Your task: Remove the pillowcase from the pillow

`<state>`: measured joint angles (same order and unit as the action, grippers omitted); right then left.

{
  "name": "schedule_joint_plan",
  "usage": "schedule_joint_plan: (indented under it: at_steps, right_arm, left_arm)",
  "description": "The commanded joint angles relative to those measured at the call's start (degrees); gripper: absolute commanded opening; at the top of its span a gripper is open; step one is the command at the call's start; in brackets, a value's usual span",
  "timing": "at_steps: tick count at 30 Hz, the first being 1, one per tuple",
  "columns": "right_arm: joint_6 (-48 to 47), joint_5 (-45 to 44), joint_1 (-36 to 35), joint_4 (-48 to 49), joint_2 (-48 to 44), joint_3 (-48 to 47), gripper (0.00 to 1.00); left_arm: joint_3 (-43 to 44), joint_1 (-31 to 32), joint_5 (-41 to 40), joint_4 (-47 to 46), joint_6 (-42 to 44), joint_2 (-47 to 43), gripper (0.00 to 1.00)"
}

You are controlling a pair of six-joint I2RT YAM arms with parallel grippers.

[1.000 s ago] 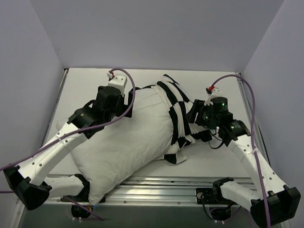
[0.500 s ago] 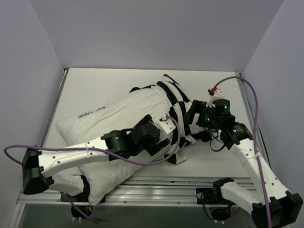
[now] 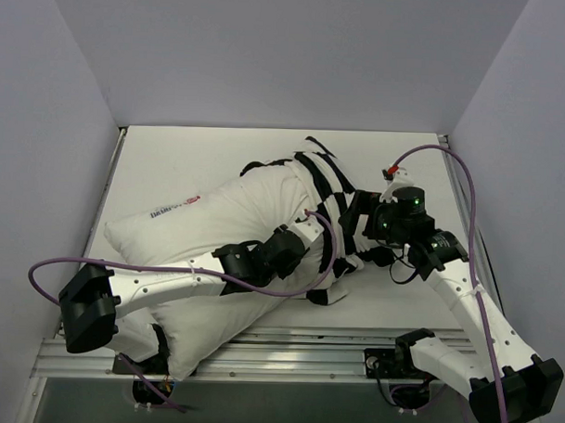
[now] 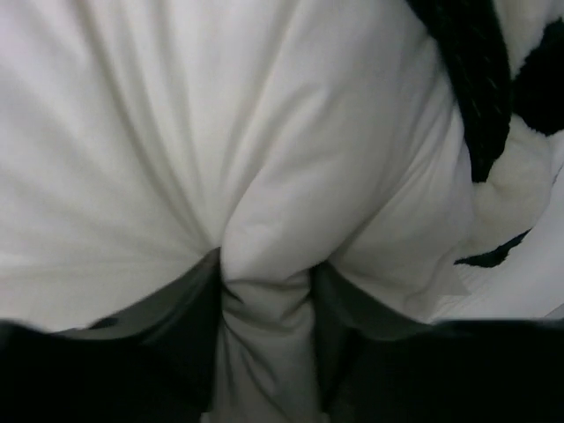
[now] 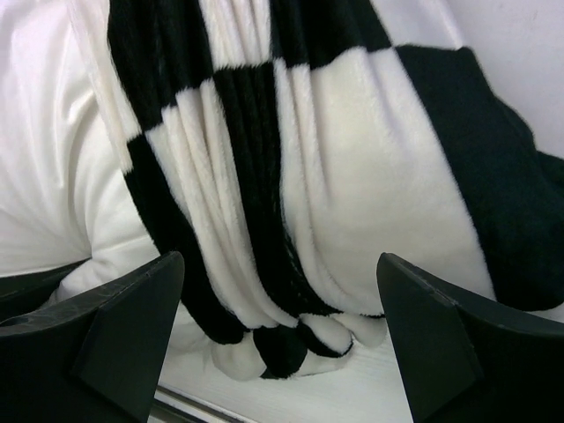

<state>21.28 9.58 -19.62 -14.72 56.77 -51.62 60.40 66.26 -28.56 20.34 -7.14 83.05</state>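
Note:
The plump white pillow (image 3: 207, 237) lies slantwise across the table, its printed label (image 3: 174, 206) facing up. The black and white checkered pillowcase (image 3: 331, 199) is bunched around its right end. My left arm reaches over the pillow, and the left gripper (image 4: 264, 304) is shut on a pinched fold of white pillow (image 4: 264, 132) fabric, close to the pillowcase (image 4: 480, 88) edge. My right gripper (image 5: 282, 300) stands open just right of the bunched pillowcase (image 5: 352, 176), whose folds hang between its wide-spread fingers (image 5: 123, 326) without touching them.
The white table (image 3: 173, 157) is walled on the left, back and right. A metal rail (image 3: 287, 346) runs along the near edge, and the pillow's lower corner hangs over it. Purple cables (image 3: 442, 157) loop off both arms.
My left arm has swung from above the pillow's middle to its right part and closed on a fold of it. My right gripper has opened wider, staying beside the pillowcase.

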Motion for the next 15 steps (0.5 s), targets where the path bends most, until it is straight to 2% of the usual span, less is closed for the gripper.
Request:
schedule_joint_plan:
  at_steps: [1, 2, 3, 4, 15]
  right_arm:
    - [-0.5, 1.1, -1.8, 0.9, 0.0, 1.9, 0.86]
    - [-0.2, 1.1, -2.3, 1.1, 0.3, 2.1, 0.86]
    - [0.1, 0.4, -2.8, 1.4, 0.4, 2.7, 0.86]
    - [0.7, 0.0, -4.1, 1.8, 0.4, 3.0, 0.86]
    - [5.5, -17.2, -16.6, 2.8, 5.4, 3.5, 0.85]
  left_arm:
    - [-3.1, -2.6, 5.2, -1.2, -5.3, 2.8, 0.32]
    - [-3.1, -2.9, 5.4, -1.2, -5.3, 2.8, 0.22]
    - [-3.0, -3.1, 5.9, -1.2, -5.3, 2.7, 0.06]
    - [-3.0, -3.5, 6.2, -1.1, -5.3, 2.6, 0.03]
    - [0.5, -3.6, 4.3, 2.9, -6.7, -3.3, 0.02]
